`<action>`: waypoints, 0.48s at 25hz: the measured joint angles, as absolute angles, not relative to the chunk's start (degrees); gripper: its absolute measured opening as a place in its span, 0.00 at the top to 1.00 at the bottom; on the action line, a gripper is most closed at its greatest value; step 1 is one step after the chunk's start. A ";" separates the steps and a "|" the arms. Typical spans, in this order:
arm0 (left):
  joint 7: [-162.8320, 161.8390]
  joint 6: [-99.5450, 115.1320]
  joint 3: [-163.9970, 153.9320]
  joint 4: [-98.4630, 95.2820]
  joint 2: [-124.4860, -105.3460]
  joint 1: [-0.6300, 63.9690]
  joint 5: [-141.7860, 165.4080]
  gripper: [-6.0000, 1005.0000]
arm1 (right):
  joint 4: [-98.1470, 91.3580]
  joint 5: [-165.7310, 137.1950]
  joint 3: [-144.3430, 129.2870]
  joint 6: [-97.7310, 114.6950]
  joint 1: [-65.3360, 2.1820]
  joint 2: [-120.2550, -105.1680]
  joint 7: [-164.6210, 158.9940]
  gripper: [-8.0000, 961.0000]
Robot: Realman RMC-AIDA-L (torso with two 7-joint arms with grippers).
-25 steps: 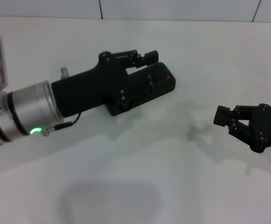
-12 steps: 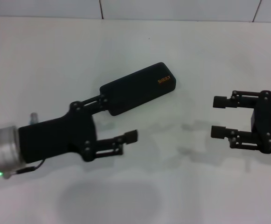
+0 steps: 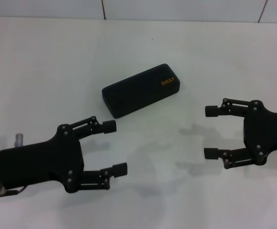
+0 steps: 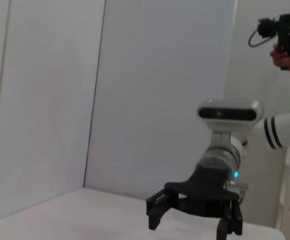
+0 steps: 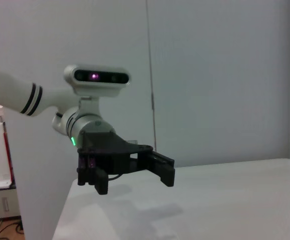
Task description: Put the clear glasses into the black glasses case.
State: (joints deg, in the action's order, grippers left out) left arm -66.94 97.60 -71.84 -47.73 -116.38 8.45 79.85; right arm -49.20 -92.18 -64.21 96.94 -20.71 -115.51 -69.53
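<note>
I count two grippers and one case. My left gripper [image 3: 112, 148] hangs at seven o'clock, jaws wide, holding nothing. The black glasses case [image 3: 142, 89] lies shut on the white table [image 3: 43, 71] — at twelve. My right gripper [image 3: 210, 132], four o'clock, gapes wide — empty.

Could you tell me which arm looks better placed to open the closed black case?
Probably the left: its open end effector sits nearer the case's end, while the right one, also open, is farther off.
</note>
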 joint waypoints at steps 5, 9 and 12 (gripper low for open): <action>-66.18 98.58 -71.81 -47.72 -116.36 8.71 81.90 0.11 | -49.09 -92.27 -65.97 96.05 -21.02 -115.67 -69.38 0.08; -64.58 100.73 -71.43 -47.57 -116.50 8.79 81.94 0.12 | -48.36 -92.14 -67.54 95.01 -21.03 -115.84 -68.54 0.08; -64.58 100.73 -70.65 -47.47 -116.72 8.73 82.07 0.12 | -48.13 -92.00 -68.99 93.88 -21.05 -115.97 -67.86 0.08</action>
